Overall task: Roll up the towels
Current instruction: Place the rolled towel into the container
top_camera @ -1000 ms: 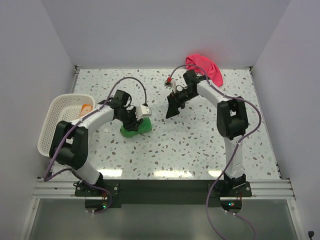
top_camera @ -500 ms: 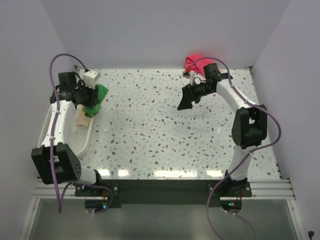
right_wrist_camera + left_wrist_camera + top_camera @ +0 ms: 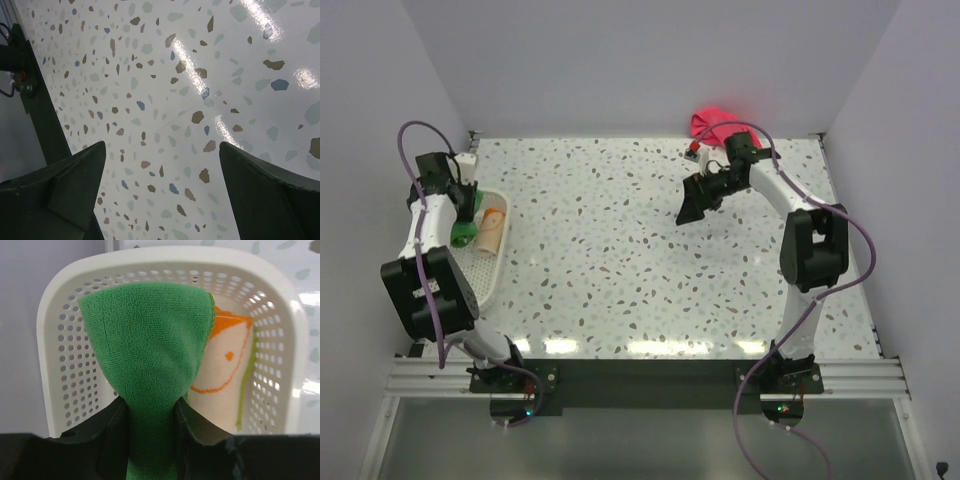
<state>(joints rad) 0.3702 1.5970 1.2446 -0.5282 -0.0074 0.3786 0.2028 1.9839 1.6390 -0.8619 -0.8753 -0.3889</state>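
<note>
Your left gripper is clamped on the green towel, above the basket at the table's left edge, beside the peach towel. The green towel is soft, light and likely to unroll, so grip it mid-roll. Right gripper: jaws wide, empty. Only the top view shows the pink towel, far right.

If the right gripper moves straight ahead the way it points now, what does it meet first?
Probably the speckled tabletop; nothing shows between the open right gripper and it.

top: overhead, whole table | wrists: close, downward | top+left share basket
</note>
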